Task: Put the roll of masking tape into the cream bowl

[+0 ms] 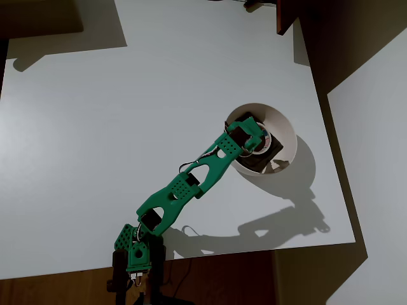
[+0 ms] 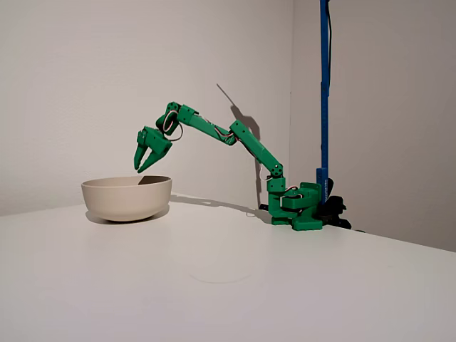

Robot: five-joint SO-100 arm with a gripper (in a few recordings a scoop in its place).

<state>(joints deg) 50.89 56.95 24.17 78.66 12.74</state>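
Green plastic claw (image 2: 144,165), fingers nearly closed and empty, above one large round cream bowl (image 2: 127,197) on the white bench (image 2: 235,278); overhead view reveals one cream-white tape roll (image 1: 264,141) inside.

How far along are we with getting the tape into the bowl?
Nearly finished, it seems. Done: in the overhead view the roll of masking tape lies inside the cream bowl, on the dark patch at its bottom, partly hidden by the arm. In hand: nothing; in the fixed view the gripper hangs above the bowl's rim with its fingers nearly closed and empty. Left: probably only pulling the arm back.
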